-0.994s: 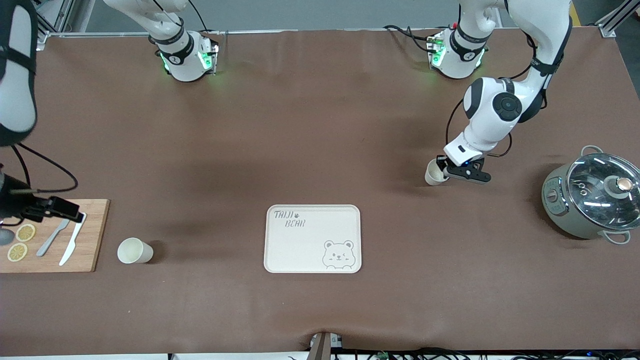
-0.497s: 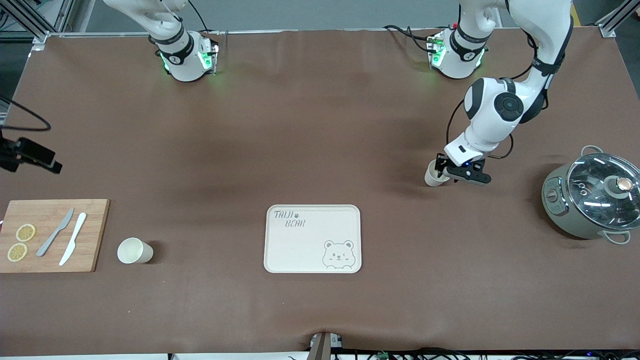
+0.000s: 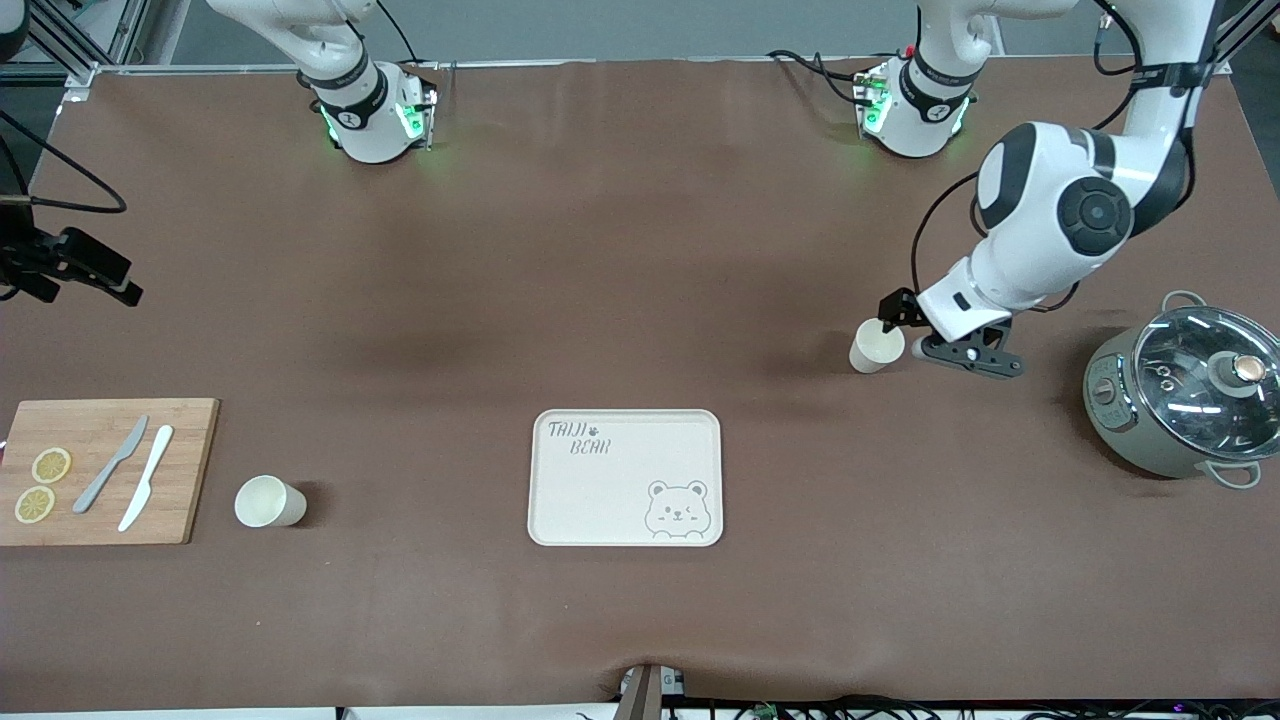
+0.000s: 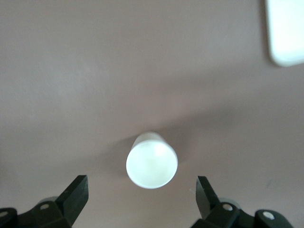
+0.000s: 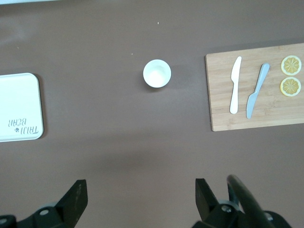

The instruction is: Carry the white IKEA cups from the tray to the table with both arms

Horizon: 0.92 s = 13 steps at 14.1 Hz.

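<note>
Cups are both off the tray (image 3: pixel 624 478) now, and each stands upright on the brown table (image 3: pixel 620 250). One cup (image 3: pixel 877 346) sits toward the left arm's end, farther from the front camera than the tray; the left gripper (image 3: pixel 940 338) hangs well above it, fingers spread wide with nothing between them, as the left wrist view shows. The other cup (image 3: pixel 268 501) stands near the wooden cutting board (image 3: pixel 190 470) at the right arm's end. The right gripper (image 3: pixel 75 265) hovers high over that end of the table, jaws apart and empty.

These little tumblers look light and stiff, smooth and matte, a plain cream-white, tapering toward the base. They would likely tip easily if nudged at the rim. Best hold, by my reckoning: a pinch across the wall just under the rim.

The tray is flat, rounded at the corners, with a raised rim and a grey bear drawing. A slightly wrinkled matte sheet covers the table. A knife (image 3: pixel 146 491) lies on the board, and a glass-lidded pot (image 3: pixel 1180 400) sits beside the left arm.
</note>
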Each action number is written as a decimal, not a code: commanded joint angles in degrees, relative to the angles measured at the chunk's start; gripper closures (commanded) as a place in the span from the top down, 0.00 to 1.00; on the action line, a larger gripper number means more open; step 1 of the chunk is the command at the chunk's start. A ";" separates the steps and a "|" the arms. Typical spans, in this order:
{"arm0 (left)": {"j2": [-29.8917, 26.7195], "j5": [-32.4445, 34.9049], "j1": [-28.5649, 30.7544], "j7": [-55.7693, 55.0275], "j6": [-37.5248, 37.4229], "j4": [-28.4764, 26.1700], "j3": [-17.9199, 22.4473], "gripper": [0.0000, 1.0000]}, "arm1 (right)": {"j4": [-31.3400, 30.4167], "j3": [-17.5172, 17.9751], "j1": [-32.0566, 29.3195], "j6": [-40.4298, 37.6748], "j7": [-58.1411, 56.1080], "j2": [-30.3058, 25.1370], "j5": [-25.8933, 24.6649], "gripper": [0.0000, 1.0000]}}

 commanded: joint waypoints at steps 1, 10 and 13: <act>7.07 -1.20 -0.46 -3.75 -3.69 11.32 -0.25 1.00 | -1.22 0.32 -0.26 0.30 0.90 -1.48 -1.06 1.00; 9.99 6.07 2.35 -6.05 -17.98 33.46 1.16 1.00 | 6.42 0.49 0.79 -4.62 0.99 0.98 -1.06 1.00; 8.24 6.88 2.44 -5.70 -26.28 38.42 2.55 1.00 | 13.09 0.49 1.50 -9.62 1.08 5.10 -1.15 1.00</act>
